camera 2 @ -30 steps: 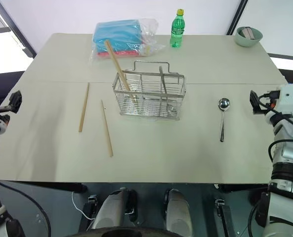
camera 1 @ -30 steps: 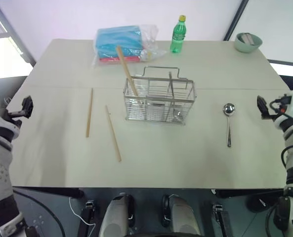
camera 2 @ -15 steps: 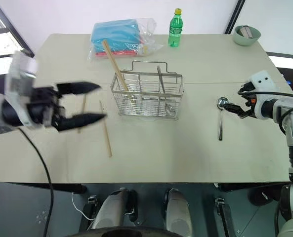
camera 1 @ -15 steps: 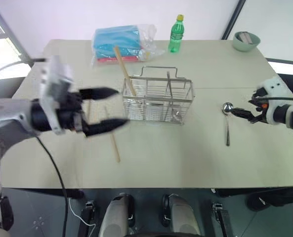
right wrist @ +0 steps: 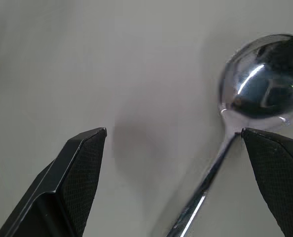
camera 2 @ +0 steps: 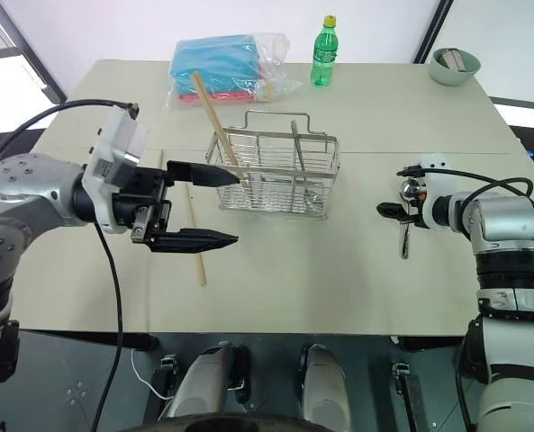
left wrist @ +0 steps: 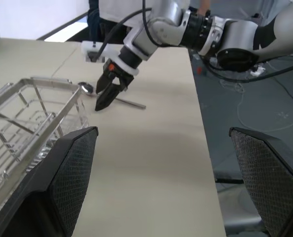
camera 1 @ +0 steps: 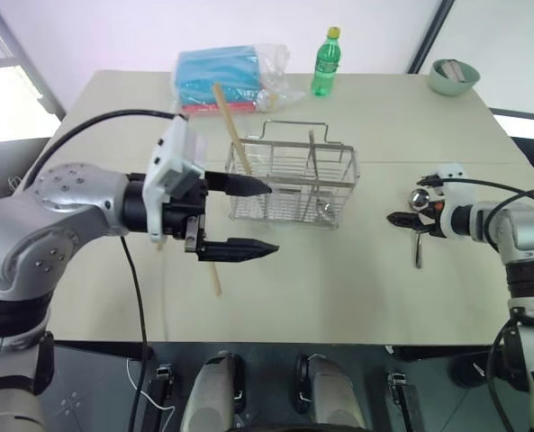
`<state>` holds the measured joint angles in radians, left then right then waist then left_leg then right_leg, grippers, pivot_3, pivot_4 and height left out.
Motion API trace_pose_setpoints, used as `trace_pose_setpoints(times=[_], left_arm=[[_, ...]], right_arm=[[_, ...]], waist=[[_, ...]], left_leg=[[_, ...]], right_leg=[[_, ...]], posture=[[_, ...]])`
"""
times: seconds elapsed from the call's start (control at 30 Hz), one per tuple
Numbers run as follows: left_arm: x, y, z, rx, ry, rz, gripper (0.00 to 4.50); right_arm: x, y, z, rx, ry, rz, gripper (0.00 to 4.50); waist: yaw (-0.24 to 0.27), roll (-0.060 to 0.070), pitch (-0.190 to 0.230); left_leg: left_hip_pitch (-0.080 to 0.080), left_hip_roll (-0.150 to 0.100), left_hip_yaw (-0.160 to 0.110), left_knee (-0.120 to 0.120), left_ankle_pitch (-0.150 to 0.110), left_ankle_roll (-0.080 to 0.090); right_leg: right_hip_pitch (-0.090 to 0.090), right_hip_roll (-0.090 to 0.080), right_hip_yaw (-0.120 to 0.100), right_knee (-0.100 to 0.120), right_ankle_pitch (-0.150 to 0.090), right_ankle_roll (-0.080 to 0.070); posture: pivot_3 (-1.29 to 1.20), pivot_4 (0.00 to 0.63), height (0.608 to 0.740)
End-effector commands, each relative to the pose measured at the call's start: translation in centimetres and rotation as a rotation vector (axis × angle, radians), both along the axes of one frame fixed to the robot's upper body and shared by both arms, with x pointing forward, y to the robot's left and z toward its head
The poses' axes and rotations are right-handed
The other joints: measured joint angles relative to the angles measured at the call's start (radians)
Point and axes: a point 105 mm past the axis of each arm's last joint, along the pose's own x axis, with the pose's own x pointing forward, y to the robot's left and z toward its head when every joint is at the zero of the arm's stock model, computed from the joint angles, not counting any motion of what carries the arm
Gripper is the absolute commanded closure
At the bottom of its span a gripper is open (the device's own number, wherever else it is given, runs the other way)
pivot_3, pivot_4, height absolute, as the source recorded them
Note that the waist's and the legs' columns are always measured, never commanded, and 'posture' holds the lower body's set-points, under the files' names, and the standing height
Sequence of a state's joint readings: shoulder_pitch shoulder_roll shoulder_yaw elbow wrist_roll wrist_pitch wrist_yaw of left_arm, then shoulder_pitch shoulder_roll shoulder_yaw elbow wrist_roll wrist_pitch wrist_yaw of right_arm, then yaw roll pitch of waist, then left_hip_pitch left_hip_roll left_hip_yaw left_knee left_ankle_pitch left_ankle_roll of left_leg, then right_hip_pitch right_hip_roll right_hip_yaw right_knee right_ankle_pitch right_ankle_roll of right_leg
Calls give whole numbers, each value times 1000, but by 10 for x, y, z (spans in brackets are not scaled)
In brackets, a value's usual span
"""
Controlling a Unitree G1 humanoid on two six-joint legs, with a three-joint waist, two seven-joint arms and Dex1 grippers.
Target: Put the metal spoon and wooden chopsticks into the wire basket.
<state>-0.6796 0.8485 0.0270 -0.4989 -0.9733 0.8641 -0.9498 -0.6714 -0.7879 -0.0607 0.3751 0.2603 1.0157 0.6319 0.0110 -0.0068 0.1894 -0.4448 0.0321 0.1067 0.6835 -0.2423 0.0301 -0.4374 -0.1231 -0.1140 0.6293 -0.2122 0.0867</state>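
Beige rectangular surface (camera 1: pixel 357 297) with a seam running across it, a pale wall behind and a dark floor at its edges. At centre stands the wire basket (camera 1: pixel 292 183), upright, holding one of the wooden chopsticks (camera 1: pixel 231 129), which leans out toward 11 o'clock; a slim upright utensil also stands inside it. Another chopstick (camera 2: pixel 194 245) lies flat at 8 o'clock of the basket, partly behind the left pincer (camera 1: pixel 248 216); the third cannot be made out. The metal spoon (camera 1: pixel 417 236) lies at 3 o'clock of the basket, bowl toward the far edge. At the far edge: a plastic bag (camera 1: pixel 226 79) of blue and red items at 11 o'clock, a green bottle (camera 1: pixel 323 63) at 12 o'clock, a pale green bowl (camera 1: pixel 452 76) at 2 o'clock. Left pincer is spread wide, empty, just beside the basket's left end. Right pincer (camera 1: pixel 403 220) is spread wide, empty, one finger beside the spoon's neck.
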Motion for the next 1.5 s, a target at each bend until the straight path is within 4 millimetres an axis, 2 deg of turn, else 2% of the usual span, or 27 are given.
trace_pose_setpoints(times=[0.03, 0.17, 0.3, 0.47, 0.57, 0.8, 0.97, 1.17, 1.27, 1.4, 1.5], left_arm=[[-2, 3, 13, -22, -51, 10, 38], [-3, 2, 13, -18, -57, 6, 38], [-3, 1, 17, -23, -64, 6, 38], [-3, 0, 21, -25, -73, 2, 38], [-4, 0, 27, -43, -77, -6, 0], [-2, 3, 28, -37, -80, 6, 0], [0, 4, 30, -42, -83, 11, 0], [5, 7, 30, -50, -93, 37, 0], [7, 9, 32, -62, -96, 50, 0], [13, 14, 33, -72, -104, 87, 0], [20, 17, 38, -98, -116, 121, 0]], right_arm=[[2, -8, -2, 11, -7, -51, 0], [2, -7, -8, 40, 12, -71, 0], [8, -17, 0, 56, -23, -129, 0], [7, -14, -8, 54, 15, -107, 0], [7, -15, -11, 64, 19, -113, 867], [4, -14, -15, 57, 28, -107, 4479], [6, -16, -11, 52, 7, -116, 4479], [13, -26, 17, 41, -125, -137, 4479], [18, -28, 40, 48, -223, -138, 4479], [28, -17, 110, 190, -452, -132, 4479], [29, 10, 167, 359, -629, -43, 4479]], waist=[[-1, 0, 0], [-2, -1, 0], [0, -1, 0], [-1, -1, 0], [0, -1, 0], [-6, -1, -1], [-7, -2, -1], [-6, -2, -1], [-4, -1, 0], [-7, 2, 1], [-18, 2, 1]], left_leg=[[1, 0, 0, 0, 0, 0], [1, 0, 0, 0, 0, 0], [2, 0, -1, 0, -1, 1], [2, 0, -1, 0, -1, 1], [2, 0, -1, 0, 0, 1], [2, 0, -1, 0, 0, 0], [3, 0, -2, 0, 0, 1], [3, 0, -1, 0, 0, 0], [2, 0, -1, 0, 0, 0], [1, 0, 0, 0, 0, -1], [1, 0, 0, -1, 1, -1]], right_leg=[[0, 0, 0, 0, 0, 0], [1, 0, 0, 0, 0, 0], [3, 0, 0, 0, 0, 0], [3, 0, 0, 0, 0, 0], [3, 0, 0, 0, 0, 0], [3, 1, 0, 0, 0, 0], [4, 2, 0, 0, 0, 0], [3, 2, 0, 0, 0, 0], [2, 1, 0, 0, 0, 0], [1, 1, 1, 0, 0, 0], [-1, 2, 1, 1, 0, 0]], posture=[[0, 150, 707], [0, 150, 707], [0, 150, 707], [0, 150, 707], [0, 150, 707], [0, 150, 707], [0, 150, 707], [0, 150, 707], [0, 150, 707], [0, 150, 707], [0, 150, 707]])
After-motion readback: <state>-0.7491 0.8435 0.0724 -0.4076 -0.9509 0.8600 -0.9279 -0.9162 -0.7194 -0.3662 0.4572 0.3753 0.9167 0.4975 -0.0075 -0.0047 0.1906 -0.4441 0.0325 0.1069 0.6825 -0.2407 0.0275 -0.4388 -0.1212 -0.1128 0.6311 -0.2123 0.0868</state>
